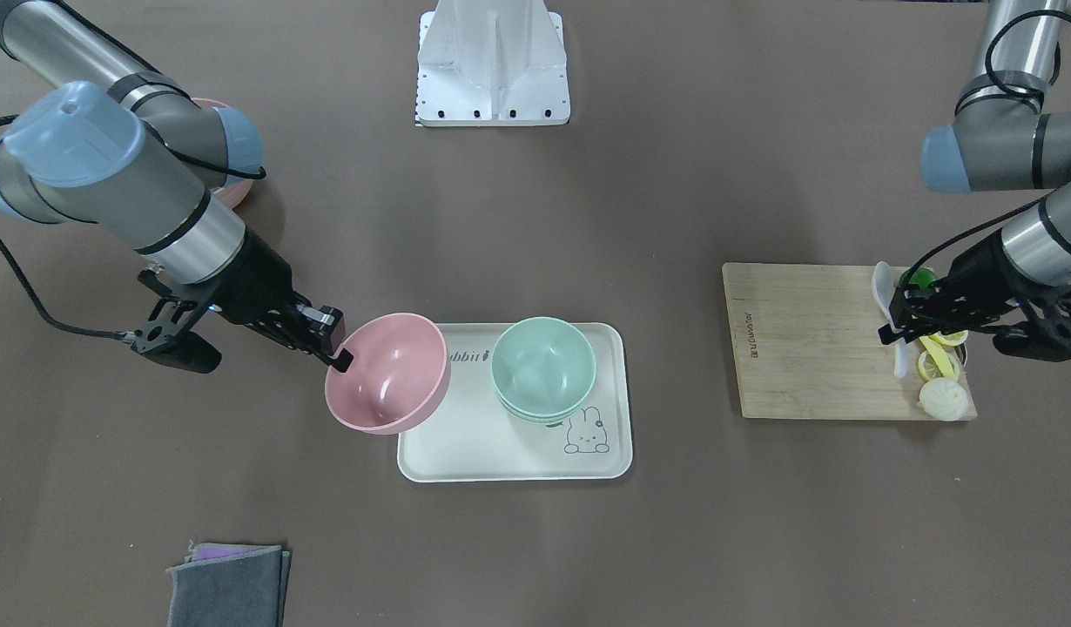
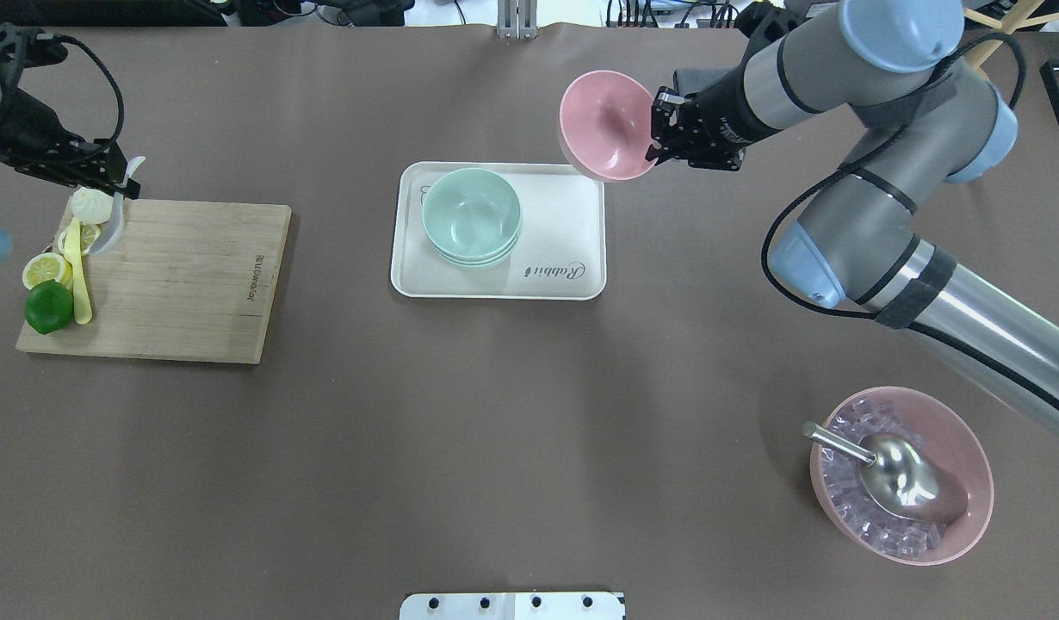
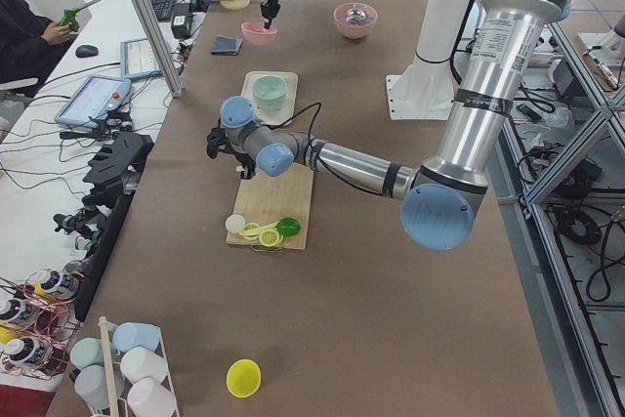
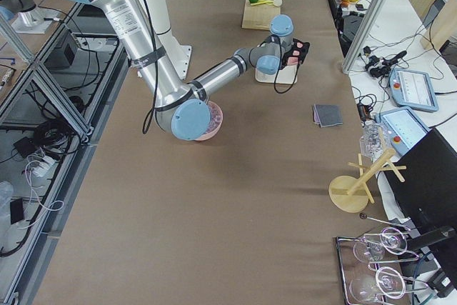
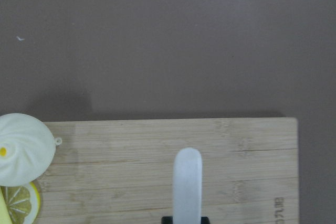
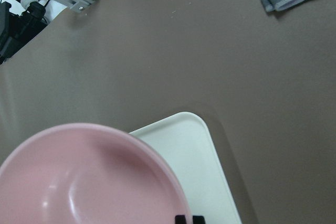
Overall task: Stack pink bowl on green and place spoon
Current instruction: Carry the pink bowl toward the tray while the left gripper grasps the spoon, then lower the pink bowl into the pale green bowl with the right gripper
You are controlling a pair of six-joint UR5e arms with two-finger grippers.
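Table (image 2: 495,430) bears tray (image 2: 495,282) holding green bowls (image 2: 471,211), cloth (image 1: 231,588) apart.

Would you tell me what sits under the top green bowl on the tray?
Beneath the top green bowl, rims of more green bowls, on the white tray; their insides are covered.

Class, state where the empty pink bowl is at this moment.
In the overhead view the pink bowl hangs tilted in the right gripper, which grips its rim, over the tray's far right corner, just right of the green bowls.

Two pink bowls (image 2: 603,125) (image 2: 969,439), one white spoon (image 5: 187,182)
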